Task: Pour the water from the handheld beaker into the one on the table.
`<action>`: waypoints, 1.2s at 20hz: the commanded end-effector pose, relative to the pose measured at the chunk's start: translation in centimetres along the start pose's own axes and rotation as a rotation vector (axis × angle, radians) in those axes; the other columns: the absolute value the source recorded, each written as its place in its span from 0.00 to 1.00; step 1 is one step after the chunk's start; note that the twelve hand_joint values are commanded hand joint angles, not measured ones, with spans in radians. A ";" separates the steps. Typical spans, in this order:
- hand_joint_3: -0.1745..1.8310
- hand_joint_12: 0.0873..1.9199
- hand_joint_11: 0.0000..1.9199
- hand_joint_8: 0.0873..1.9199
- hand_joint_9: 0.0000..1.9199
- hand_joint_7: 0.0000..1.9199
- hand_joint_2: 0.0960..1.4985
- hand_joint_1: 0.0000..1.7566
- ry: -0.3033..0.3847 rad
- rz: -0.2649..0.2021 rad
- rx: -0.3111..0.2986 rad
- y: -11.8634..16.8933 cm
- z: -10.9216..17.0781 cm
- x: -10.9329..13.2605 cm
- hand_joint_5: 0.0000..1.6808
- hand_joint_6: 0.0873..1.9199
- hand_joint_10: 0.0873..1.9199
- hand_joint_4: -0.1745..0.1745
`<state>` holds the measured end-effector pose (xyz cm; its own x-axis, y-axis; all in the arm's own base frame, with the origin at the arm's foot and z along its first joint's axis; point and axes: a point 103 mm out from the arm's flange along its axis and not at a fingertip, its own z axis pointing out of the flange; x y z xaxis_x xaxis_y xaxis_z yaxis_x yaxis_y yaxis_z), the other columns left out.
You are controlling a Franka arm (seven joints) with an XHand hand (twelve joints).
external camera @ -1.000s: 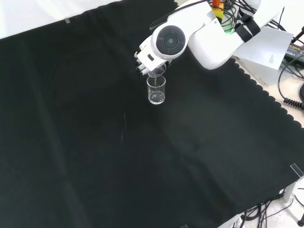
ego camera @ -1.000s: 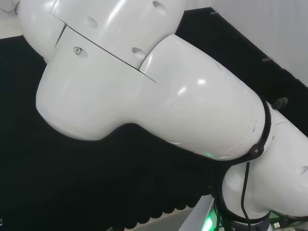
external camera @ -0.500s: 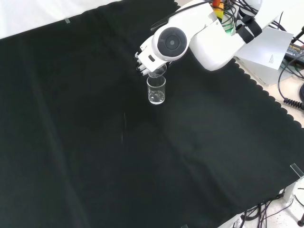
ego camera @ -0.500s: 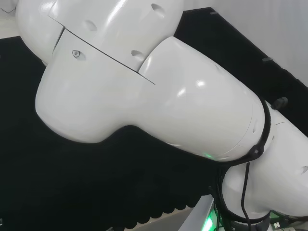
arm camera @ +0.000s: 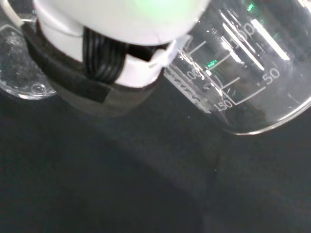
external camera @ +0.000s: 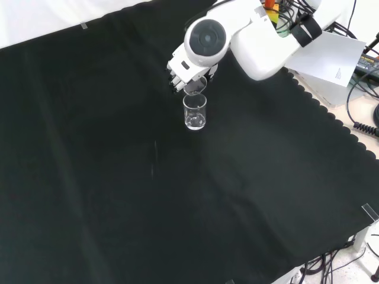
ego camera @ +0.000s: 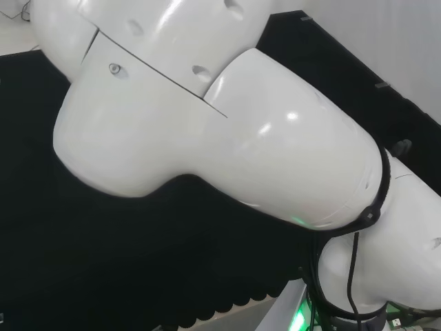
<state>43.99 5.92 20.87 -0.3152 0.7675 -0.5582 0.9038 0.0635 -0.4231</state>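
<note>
On the black cloth [external camera: 118,177] in the front view, 1 clear beaker [external camera: 195,112] stands upright, upper middle of the cloth, with a little water at its bottom. Just above it, the hand [external camera: 179,76] comes in from the view's top with its dark fingertips curled round a 2nd clear beaker, the handheld beaker [external camera: 195,87], tilted with its mouth over the standing one's rim; whether the 2 rims touch, cannot tell. A big white arm link [external camera: 260,44] with a round grey cap [external camera: 205,37] stands in front of most of the hand, so the palm is hidden.

Around: white paper sheet [external camera: 334,59] and cables [external camera: 361,94] off the cloth's right edge in the front view, well apart from both beakers. Scalloped cloth edge runs down that side.

Head view: white arm links [ego camera: 227,131] block the bench, cloth [ego camera: 69,262] visible below and to their left, green light [ego camera: 298,318] at the base.

Wrist view: handheld beaker [arm camera: 243,63] close up, tilted, printed scale marks on its wall, base toward the cloth; no water plainly seen inside. A finger [arm camera: 112,63] with black ribbed part and white shell lies against its wall. Part of the standing beaker's base [arm camera: 19,73] shows at the edge, beads of water on it.

Count: 2 beakers, 1 hand, 1 paper sheet.
</note>
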 end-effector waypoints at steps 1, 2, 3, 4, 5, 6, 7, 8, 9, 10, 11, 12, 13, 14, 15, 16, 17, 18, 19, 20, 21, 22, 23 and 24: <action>0.31 0.24 0.73 0.13 0.82 0.73 0.43 0.82 0.157 -0.025 -0.087 -0.3 0.2 -1.1 0.84 0.10 0.01 0.00; 0.31 0.24 0.73 0.13 0.82 0.73 0.43 0.82 0.191 -0.027 -0.099 -0.3 0.2 -1.4 0.84 0.10 0.01 0.00; 0.31 0.24 0.73 0.13 0.82 0.73 0.43 0.82 0.228 -0.029 -0.111 -0.4 0.3 -1.6 0.84 0.10 0.01 0.00; 0.31 0.24 0.73 0.13 0.82 0.73 0.43 0.82 0.265 -0.032 -0.127 -0.4 0.5 -2.0 0.84 0.10 0.01 0.00; 0.31 0.24 0.73 0.13 0.82 0.73 0.43 0.82 0.309 -0.045 -0.142 -0.4 0.6 -2.3 0.84 0.10 0.01 0.00; 0.31 0.24 0.73 0.13 0.82 0.73 0.43 0.82 0.375 -0.059 -0.159 -0.3 0.8 -2.7 0.84 0.10 0.01 0.00; 0.31 0.24 0.73 0.13 0.82 0.73 0.43 0.82 0.429 -0.062 -0.185 -0.3 1.1 -3.1 0.84 0.10 0.01 0.00; 0.31 0.24 0.73 0.13 0.82 0.73 0.43 0.82 0.462 -0.076 -0.213 -0.2 1.3 -3.4 0.84 0.10 0.01 0.00; 0.31 0.24 0.73 0.13 0.82 0.73 0.43 0.82 0.495 -0.101 -0.243 -0.2 1.5 -3.7 0.84 0.10 0.01 0.00; 0.31 0.24 0.73 0.13 0.82 0.73 0.43 0.82 0.526 -0.103 -0.267 -0.1 1.7 -4.0 0.84 0.10 0.01 0.00; 0.31 0.24 0.73 0.13 0.82 0.73 0.43 0.82 0.556 -0.094 -0.303 -0.1 2.0 -4.4 0.84 0.10 0.01 0.00; 0.31 0.24 0.73 0.14 0.82 0.73 0.43 0.82 0.583 -0.093 -0.333 0.0 2.2 -4.7 0.84 0.10 0.01 0.00; 0.30 0.24 0.73 0.14 0.82 0.72 0.44 0.82 0.612 -0.097 -0.356 0.1 2.4 -5.0 0.84 0.11 0.01 0.00; 0.30 0.24 0.73 0.15 0.82 0.72 0.44 0.81 0.639 -0.098 -0.378 0.3 2.7 -5.3 0.84 0.11 0.01 0.00; 0.30 0.24 0.73 0.15 0.82 0.72 0.44 0.81 0.659 -0.097 -0.396 0.5 2.9 -5.6 0.84 0.11 0.01 0.00; 0.30 0.24 0.73 0.15 0.82 0.72 0.44 0.81 0.677 -0.098 -0.412 0.8 3.1 -6.0 0.84 0.11 0.00 0.00; 0.30 0.24 0.73 0.15 0.82 0.72 0.44 0.81 0.700 -0.103 -0.429 1.1 3.4 -6.3 0.84 0.11 0.00 0.00; 0.30 0.24 0.73 0.16 0.82 0.72 0.44 0.81 0.725 -0.103 -0.445 1.4 3.7 -6.6 0.84 0.11 0.00 0.00; 0.30 0.24 0.73 0.16 0.82 0.72 0.44 0.81 0.755 -0.103 -0.461 1.8 4.0 -6.9 0.84 0.11 0.00 0.00; 0.30 0.24 0.73 0.16 0.82 0.72 0.44 0.81 0.781 -0.103 -0.474 2.2 4.3 -7.1 0.84 0.11 0.00 0.00; 0.29 0.24 0.72 0.17 0.82 0.72 0.45 0.81 0.799 -0.099 -0.485 2.6 4.6 -7.2 0.83 0.11 0.00 0.00; 0.29 0.24 0.72 0.17 0.82 0.72 0.45 0.81 0.818 -0.098 -0.496 3.0 4.9 -7.3 0.83 0.12 0.00 0.00; 0.29 0.24 0.72 0.17 0.82 0.71 0.45 0.81 0.835 -0.096 -0.504 3.4 5.2 -7.4 0.83 0.12 0.00 0.00; 0.29 0.24 0.72 0.17 0.82 0.71 0.45 0.81 0.851 -0.094 -0.511 3.8 5.4 -7.4 0.83 0.12 0.00 0.00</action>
<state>46.07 -0.35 21.31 -0.2791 0.9561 0.0890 0.9524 0.2875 -0.1014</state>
